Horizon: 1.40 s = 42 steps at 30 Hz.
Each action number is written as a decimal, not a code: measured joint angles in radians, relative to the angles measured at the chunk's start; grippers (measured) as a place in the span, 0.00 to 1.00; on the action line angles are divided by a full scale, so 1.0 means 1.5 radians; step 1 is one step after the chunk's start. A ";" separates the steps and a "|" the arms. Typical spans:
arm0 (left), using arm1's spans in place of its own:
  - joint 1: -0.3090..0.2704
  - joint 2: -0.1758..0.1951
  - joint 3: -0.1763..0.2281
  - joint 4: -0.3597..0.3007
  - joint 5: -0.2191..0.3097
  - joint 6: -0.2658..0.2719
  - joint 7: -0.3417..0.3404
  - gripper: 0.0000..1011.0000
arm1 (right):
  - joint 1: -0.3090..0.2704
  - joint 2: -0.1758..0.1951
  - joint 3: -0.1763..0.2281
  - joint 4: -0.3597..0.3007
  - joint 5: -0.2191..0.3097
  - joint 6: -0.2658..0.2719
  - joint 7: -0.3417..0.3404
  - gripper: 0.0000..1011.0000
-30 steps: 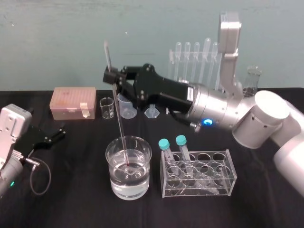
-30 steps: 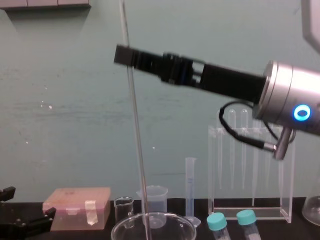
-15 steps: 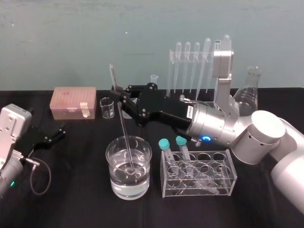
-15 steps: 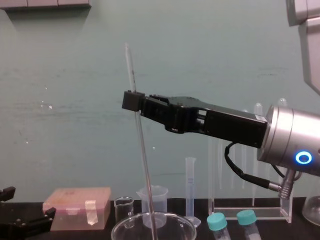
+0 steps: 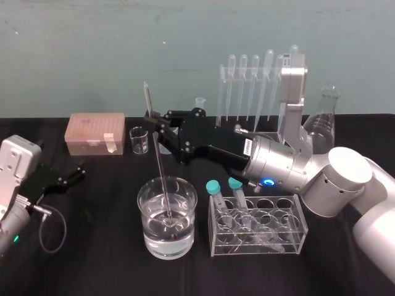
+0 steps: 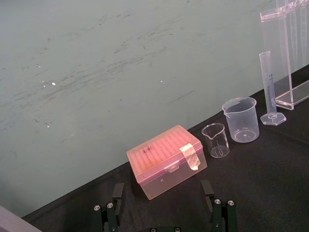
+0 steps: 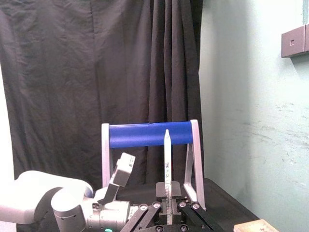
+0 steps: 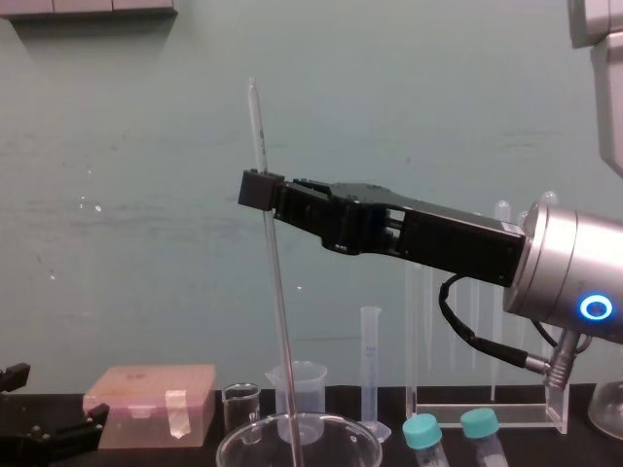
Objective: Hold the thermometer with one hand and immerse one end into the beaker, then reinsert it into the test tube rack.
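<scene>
The thermometer (image 5: 157, 151), a long thin glass rod, stands nearly upright with its lower end dipped into the water in the beaker (image 5: 141, 203). My right gripper (image 5: 152, 119) reaches in from the right and is shut on the rod's upper part. From the chest view, the thermometer (image 8: 274, 292) passes through the right gripper (image 8: 261, 190) down into the beaker (image 8: 234, 443). The test tube rack (image 5: 223, 92) stands at the back with several pipettes in it. At the table's left my left gripper (image 5: 69, 175) rests open, holding nothing.
A pink tip box (image 5: 95, 132), a tiny glass beaker (image 5: 139, 140) and a plastic spouted beaker (image 6: 240, 120) line the back left. A low rack (image 5: 290, 237) with two teal-capped tubes sits right of the beaker. A graduated cylinder (image 8: 370, 370) and a flask (image 5: 324, 114) stand behind.
My right gripper has come down and a little right with the thermometer, sinking its lower end deeper into the beaker. It has barely moved over the last half second. The left arm is still.
</scene>
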State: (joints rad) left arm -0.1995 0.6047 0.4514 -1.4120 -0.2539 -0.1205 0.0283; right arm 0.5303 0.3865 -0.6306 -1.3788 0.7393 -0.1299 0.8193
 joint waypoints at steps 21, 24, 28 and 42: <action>0.000 0.000 0.000 0.000 0.000 0.000 0.000 1.00 | -0.003 0.000 0.002 0.003 0.001 0.013 0.005 0.06; 0.000 0.000 0.000 0.000 0.000 0.000 0.000 1.00 | -0.002 -0.001 0.002 0.004 0.003 0.013 0.008 0.06; 0.000 0.000 0.000 0.000 0.000 0.000 0.000 1.00 | -0.001 -0.002 0.002 0.006 0.004 0.013 0.011 0.06; 0.000 0.000 0.000 0.000 0.000 0.000 0.000 1.00 | 0.002 -0.001 0.001 0.008 0.004 0.013 0.013 0.06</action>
State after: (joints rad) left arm -0.1995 0.6047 0.4514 -1.4120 -0.2539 -0.1205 0.0283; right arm 0.5331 0.3846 -0.6296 -1.3661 0.7455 -0.1106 0.8392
